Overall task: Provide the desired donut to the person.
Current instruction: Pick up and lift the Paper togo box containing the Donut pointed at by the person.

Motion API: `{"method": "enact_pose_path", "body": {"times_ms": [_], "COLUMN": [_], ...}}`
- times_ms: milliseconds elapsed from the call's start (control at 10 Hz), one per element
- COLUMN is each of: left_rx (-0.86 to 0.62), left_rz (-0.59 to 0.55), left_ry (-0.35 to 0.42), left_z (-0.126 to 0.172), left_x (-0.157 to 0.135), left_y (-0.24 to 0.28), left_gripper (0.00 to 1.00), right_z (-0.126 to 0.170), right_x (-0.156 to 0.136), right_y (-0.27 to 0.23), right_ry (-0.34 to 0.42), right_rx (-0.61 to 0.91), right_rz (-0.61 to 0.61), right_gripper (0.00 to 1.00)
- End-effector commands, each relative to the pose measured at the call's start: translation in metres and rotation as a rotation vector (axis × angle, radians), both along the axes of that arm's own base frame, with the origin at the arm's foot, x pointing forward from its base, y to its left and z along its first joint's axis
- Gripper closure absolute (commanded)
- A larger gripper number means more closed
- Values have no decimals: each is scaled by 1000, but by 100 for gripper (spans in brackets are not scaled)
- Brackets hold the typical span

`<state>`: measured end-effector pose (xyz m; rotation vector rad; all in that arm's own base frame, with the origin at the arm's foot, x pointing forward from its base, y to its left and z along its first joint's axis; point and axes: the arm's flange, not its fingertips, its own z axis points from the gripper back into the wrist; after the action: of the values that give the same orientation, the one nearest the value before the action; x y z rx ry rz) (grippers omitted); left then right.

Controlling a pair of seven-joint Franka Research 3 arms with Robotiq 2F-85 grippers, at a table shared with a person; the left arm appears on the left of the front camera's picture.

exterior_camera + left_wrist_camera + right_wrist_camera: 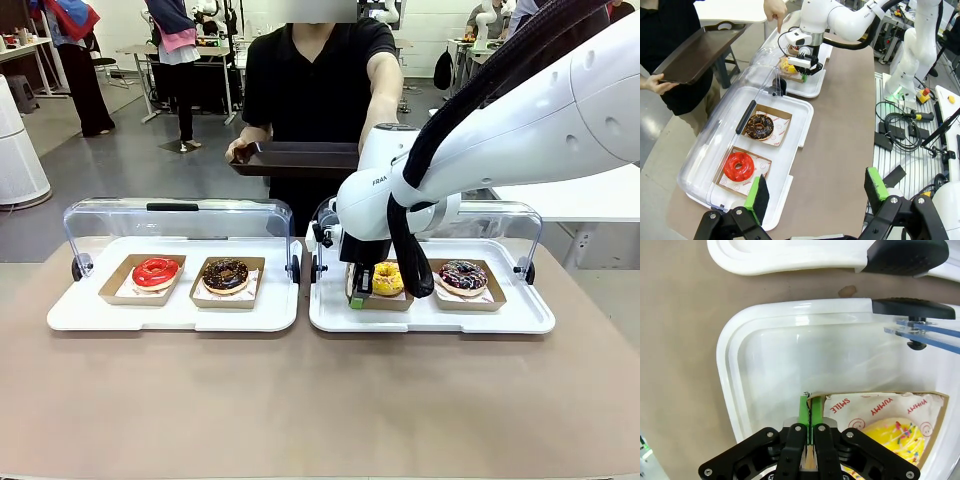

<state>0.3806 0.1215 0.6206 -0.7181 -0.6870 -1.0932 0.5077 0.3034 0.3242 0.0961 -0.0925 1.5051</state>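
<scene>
I see my right claw [808, 411] pinched shut on the rim of the cardboard tray [396, 303] holding the yellow donut [388, 277], inside the right-hand white tray [430, 318]; my left claw [816, 192] gapes wide, empty

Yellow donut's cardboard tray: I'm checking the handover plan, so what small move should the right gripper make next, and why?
Probably lift a little, straight up. The right gripper is shut on the rim of the cardboard tray holding the yellow donut, which sits inside the white tray; the person's dark tray is held out beyond.
</scene>
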Motion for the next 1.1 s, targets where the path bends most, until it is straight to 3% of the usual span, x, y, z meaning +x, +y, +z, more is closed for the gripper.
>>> {"method": "enact_pose_path", "body": {"times_ms": [0,300,600,1000], "left_rx": [-4,-4,-4,-4], "left_rz": [-9,-9,-9,-9], "left_ry": [0,0,0,0], "left_z": [2,2,2,2], "left_x": [-1,-1,-1,-1], "left_y": [1,1,1,1], "left_gripper": [0,0,0,0], "right_z": [3,55,127,218], "right_x": [-8,-48,-103,-166], "right_y": [-1,2,2,27], "right_ry": [-18,-5,51,-80], "right_rx": [-52,-88,-67,-46], "right_rz": [-52,-140,-128,-80], "right_gripper": [100,100,100,100]}}
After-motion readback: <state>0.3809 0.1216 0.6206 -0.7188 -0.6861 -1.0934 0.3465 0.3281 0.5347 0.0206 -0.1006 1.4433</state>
